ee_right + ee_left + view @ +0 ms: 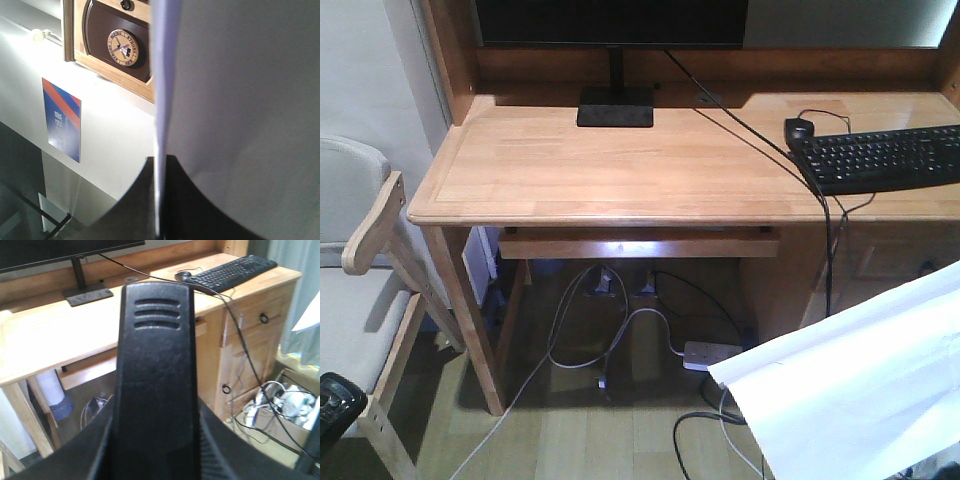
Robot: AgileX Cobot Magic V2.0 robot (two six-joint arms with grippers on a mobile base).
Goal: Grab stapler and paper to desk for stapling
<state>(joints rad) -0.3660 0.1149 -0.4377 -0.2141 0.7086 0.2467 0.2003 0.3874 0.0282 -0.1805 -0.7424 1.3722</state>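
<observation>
My left hand (152, 442) grips the one stapler (152, 365), short of the counter (620, 165) and its front edge. My right hand (160, 205) pinches the single paper sheet (860, 385), low before the counter's right front, off it.

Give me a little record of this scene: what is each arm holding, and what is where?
Left gripper: shut on the stapler, in the air in front of the desk
Right gripper: shut on an edge of the paper, held up off the floor
Desk top: monitor, keyboard, mouse
Stapler and paper on desk: not yet
Beside desk: chair, on the left
</observation>
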